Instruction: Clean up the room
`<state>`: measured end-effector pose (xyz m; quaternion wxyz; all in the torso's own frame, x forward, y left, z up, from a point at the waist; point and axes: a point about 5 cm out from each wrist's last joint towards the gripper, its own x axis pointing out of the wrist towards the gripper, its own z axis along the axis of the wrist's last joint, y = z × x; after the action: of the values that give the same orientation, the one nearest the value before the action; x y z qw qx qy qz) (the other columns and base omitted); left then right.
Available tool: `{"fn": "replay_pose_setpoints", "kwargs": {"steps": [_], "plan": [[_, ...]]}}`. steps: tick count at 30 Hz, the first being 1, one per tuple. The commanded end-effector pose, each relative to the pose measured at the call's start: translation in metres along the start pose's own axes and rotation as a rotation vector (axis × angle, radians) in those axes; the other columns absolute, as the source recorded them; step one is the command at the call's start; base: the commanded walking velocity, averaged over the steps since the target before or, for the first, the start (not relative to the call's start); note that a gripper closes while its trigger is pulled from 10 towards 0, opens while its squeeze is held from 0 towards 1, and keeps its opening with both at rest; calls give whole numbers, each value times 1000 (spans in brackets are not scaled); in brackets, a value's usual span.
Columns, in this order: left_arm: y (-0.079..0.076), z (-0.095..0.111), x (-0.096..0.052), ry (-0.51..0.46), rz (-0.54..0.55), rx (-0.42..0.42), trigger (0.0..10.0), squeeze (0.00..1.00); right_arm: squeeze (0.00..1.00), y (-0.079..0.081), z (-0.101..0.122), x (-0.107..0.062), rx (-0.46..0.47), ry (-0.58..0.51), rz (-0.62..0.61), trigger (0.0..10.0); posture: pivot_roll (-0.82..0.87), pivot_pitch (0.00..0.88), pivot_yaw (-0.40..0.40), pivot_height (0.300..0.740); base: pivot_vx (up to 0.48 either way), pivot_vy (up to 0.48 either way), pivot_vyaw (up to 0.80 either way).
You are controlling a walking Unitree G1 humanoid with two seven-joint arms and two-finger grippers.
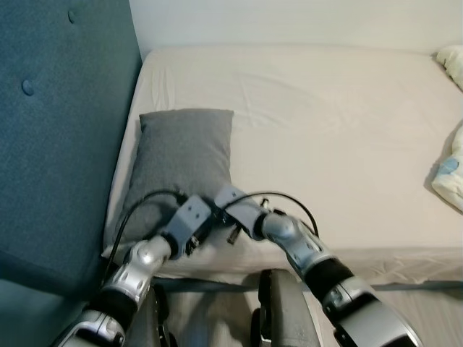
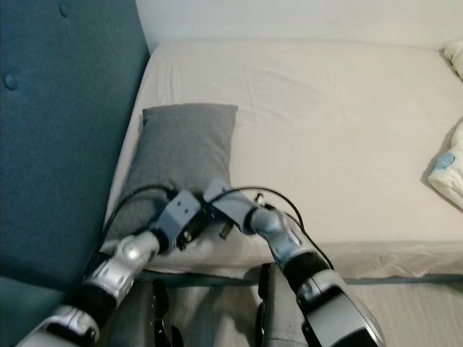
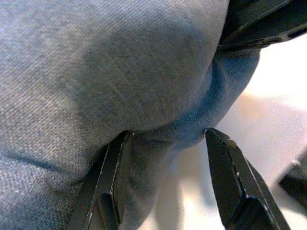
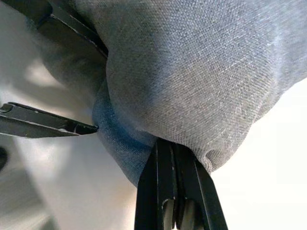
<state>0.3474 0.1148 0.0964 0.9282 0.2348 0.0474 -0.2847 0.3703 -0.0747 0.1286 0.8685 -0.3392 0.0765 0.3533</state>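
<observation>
A grey pillow [image 1: 184, 152] lies on the bed beside the headboard, its near end at the mattress edge. Both arms reach to that near end. My right gripper [image 4: 175, 149] is shut on the pillow's edge, with the fabric [image 4: 201, 81] bunched above its fingers. My left gripper [image 3: 168, 136] is open, and its two fingers [image 3: 108, 187] straddle the pillow's corner [image 3: 120, 81] without pinching it. In the left eye view the wrists meet at the pillow's near edge, the left [image 1: 189, 219] beside the right [image 1: 235, 204], and they hide the fingertips.
A tall blue padded headboard [image 1: 58, 130] stands at the left. The cream mattress [image 1: 325, 123] stretches to the right. A pale bundle of bedding [image 1: 450, 173] lies at the right edge, another pale piece [image 1: 452, 61] at the far right corner. Grey floor [image 1: 427, 303] runs along the bed's near side.
</observation>
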Motion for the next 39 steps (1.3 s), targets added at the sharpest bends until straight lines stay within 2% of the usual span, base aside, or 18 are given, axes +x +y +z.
{"fn": "replay_pose_setpoints", "kwargs": {"steps": [1,5,9,12,13,15,21,22,27,28,30,32,36,37,39], "plan": [[-1,-3,4,34,9,37,10000,0,0,-7,5,2,-36,-11,-31,10000,-21,361,-68,585,0,0,0],[7,4,11,45,27,93,10000,0,0,-16,9,4,-92,1,-63,10000,-23,364,-70,585,0,0,0],[10,6,13,49,40,115,10000,0,0,-18,9,4,-104,7,-72,10000,-24,363,-70,585,0,0,0],[19,14,18,66,73,188,10000,0,0,-26,10,5,-142,25,-121,10000,-26,364,-70,585,0,0,0],[19,14,18,66,73,188,10000,0,0,-26,10,5,-142,25,-121,10000,-26,364,-70,585,0,0,0],[26,19,21,80,106,251,10000,0,0,-34,11,4,-150,38,-187,10000,-29,365,-68,585,0,0,0],[36,28,24,89,164,328,10000,0,0,-44,15,2,-160,44,-280,10000,-36,366,-64,585,0,0,0],[45,35,25,86,219,374,10000,0,0,-52,20,1,-155,33,-359,10000,-39,366,-63,585,0,0,0],[53,43,26,85,273,417,10000,0,0,-58,25,0,-166,21,-429,10000,-42,365,-62,585,0,0,0],[59,47,26,83,308,444,10000,0,0,-61,27,-1,-174,18,-470,10000,-44,366,-62,585,0,0,0],[59,47,26,83,308,444,10000,0,0,-61,27,-1,-174,18,-470,10000,-44,366,-62,585,0,0,0],[71,56,25,76,379,484,10000,0,0,-67,30,-3,-178,9,-539,10000,-45,363,-61,585,0,0,0],[74,59,24,65,394,469,10000,0,0,-66,30,-3,-161,3,-552,10000,-39,363,-62,585,0,0,0],[71,57,25,61,369,426,10000,0,0,-63,29,-1,-128,-4,-534,10000,-34,359,-60,585,0,0,0],[51,41,25,50,227,284,10000,0,0,-51,25,3,-1,-23,-477,10000,-20,350,-54,585,0,0,0]]}}
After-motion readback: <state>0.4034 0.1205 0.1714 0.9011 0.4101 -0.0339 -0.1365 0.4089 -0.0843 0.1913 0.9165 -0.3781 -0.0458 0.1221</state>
